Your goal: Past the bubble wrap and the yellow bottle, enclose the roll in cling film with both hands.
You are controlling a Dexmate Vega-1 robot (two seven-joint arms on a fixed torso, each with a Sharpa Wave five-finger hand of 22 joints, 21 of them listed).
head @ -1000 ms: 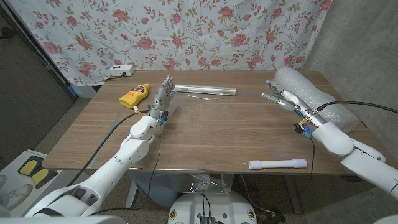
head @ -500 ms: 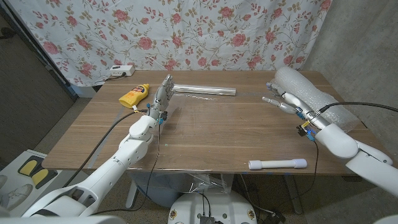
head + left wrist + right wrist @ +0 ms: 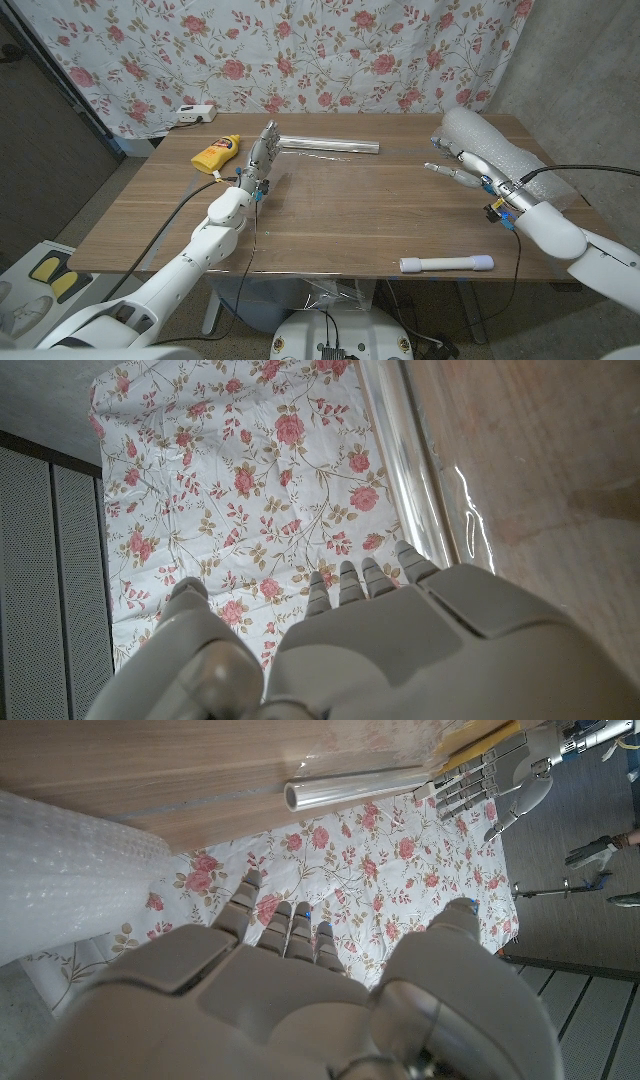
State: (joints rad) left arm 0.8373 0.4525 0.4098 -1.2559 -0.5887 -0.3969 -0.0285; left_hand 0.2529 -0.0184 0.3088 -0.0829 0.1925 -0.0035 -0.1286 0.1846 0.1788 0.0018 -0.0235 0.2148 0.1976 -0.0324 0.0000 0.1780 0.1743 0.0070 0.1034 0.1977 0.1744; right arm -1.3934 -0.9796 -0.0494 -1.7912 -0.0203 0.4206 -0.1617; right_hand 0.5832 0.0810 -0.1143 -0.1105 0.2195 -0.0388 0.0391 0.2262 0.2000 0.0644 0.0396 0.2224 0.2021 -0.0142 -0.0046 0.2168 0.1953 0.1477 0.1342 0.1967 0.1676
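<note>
A clear cling film roll [image 3: 328, 145] lies across the back of the wooden table [image 3: 350, 215], with a thin sheet of film drawn toward the front edge. The yellow bottle [image 3: 217, 152] lies at the back left. Bubble wrap [image 3: 500, 155] sits bundled at the back right. A white roll [image 3: 446, 264] lies near the front right edge. My left hand [image 3: 263, 158] points forward by the film roll's left end, fingers straight, holding nothing. My right hand [image 3: 455, 165] hovers beside the bubble wrap with fingers spread. The right wrist view shows the film roll [image 3: 360, 788] and my left hand [image 3: 490, 770].
A flowered curtain [image 3: 300, 50] hangs behind the table. A white power strip [image 3: 196, 114] sits on the table at the back left. Film hangs crumpled over the front edge [image 3: 330, 292]. A grey wall stands close on the right.
My right hand has drifted a little to the right and toward me, still beside the bubble wrap. The left hand and the objects have stayed put.
</note>
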